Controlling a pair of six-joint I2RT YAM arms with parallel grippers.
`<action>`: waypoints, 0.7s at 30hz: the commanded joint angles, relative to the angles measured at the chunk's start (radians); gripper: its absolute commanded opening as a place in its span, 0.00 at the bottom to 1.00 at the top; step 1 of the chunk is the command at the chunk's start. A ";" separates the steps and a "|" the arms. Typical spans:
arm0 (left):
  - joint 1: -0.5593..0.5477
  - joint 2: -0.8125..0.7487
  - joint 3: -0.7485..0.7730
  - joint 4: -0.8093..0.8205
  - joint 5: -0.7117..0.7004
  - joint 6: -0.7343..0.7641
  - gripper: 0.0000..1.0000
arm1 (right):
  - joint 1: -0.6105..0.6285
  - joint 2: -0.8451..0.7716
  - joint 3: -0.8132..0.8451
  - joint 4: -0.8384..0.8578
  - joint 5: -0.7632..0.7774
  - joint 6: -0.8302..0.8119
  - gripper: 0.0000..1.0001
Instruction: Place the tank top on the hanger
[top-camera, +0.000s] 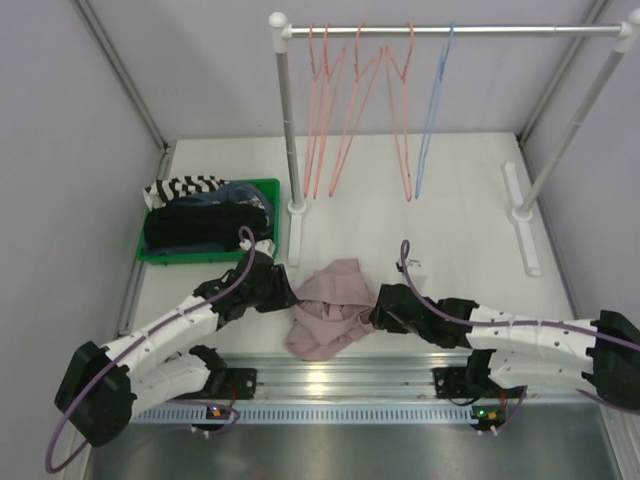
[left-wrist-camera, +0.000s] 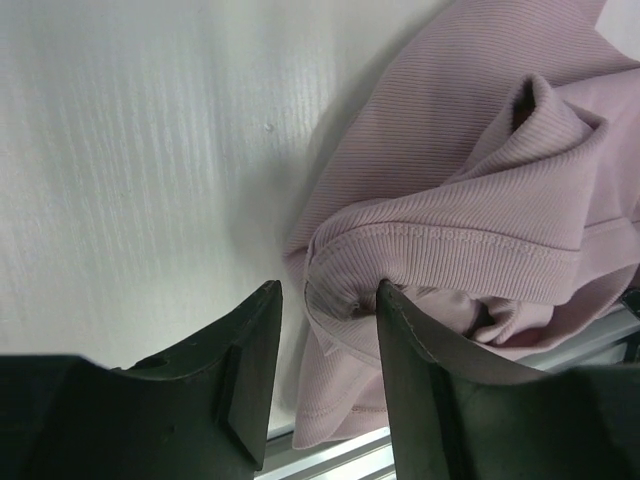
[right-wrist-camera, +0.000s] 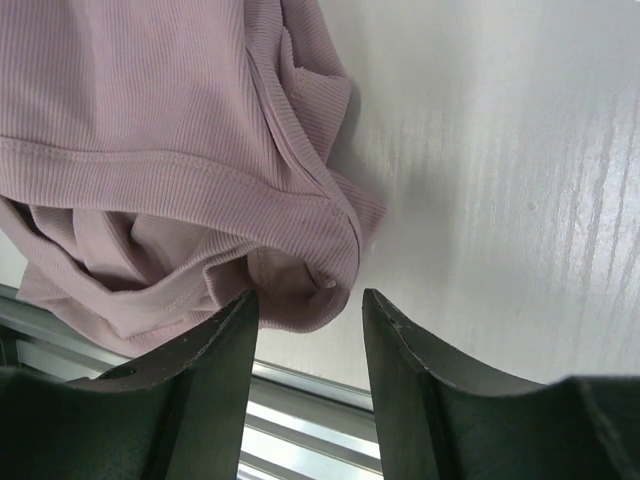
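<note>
Left arm: your left arm comes in low from the near-left corner and angles toward the middle of the desk (top-camera: 450, 230), with the forearm close over the surface.
Left hand: your left hand (top-camera: 278, 292) sits at the left edge of the tank top (top-camera: 330, 300). Its fingers (left-wrist-camera: 430, 400) are spread. A folded hem lies between them, touching the finger on the right of the wrist view, with a strip of bare desk beside the other. Nothing is pinched.
Right arm: your right arm stretches in low from the near-right corner and points left.
Right hand: your right hand (top-camera: 383, 312) is at the right edge of the top. Its fingers (right-wrist-camera: 200, 390) are parted, with a rounded corner of cloth lying between the tips and bare desk showing next to one finger. It is not clamped on the cloth.
Tank top: it lies crumpled in a heap on the desk between your two hands, and its near edge laps over the metal rail (top-camera: 400, 372) at the front.
Hanger: the light-blue hanger (top-camera: 432, 110) hangs by its hook from the rod (top-camera: 500, 31) of the white rack at the back, well apart from the top.
Other hangers: the pink hangers (top-camera: 322, 130) hang on the same rod, to the left of the blue one.
Tray: a green tray (top-camera: 205, 258) sits on the left of the desk, just beside the rack's left foot.
Tray contents: a striped garment (top-camera: 185, 186) lies at the back and dark clothes (top-camera: 200, 225) are piled in front, filling the tray.
</note>
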 joint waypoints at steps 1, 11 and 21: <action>0.003 0.032 0.026 0.067 -0.050 0.030 0.47 | -0.021 0.034 -0.003 0.075 -0.005 0.002 0.45; 0.003 0.083 0.066 0.066 -0.066 0.059 0.09 | -0.025 0.089 0.009 0.080 0.017 -0.012 0.19; 0.003 -0.037 0.294 -0.133 -0.104 0.105 0.00 | -0.025 -0.050 0.264 -0.262 0.180 -0.144 0.00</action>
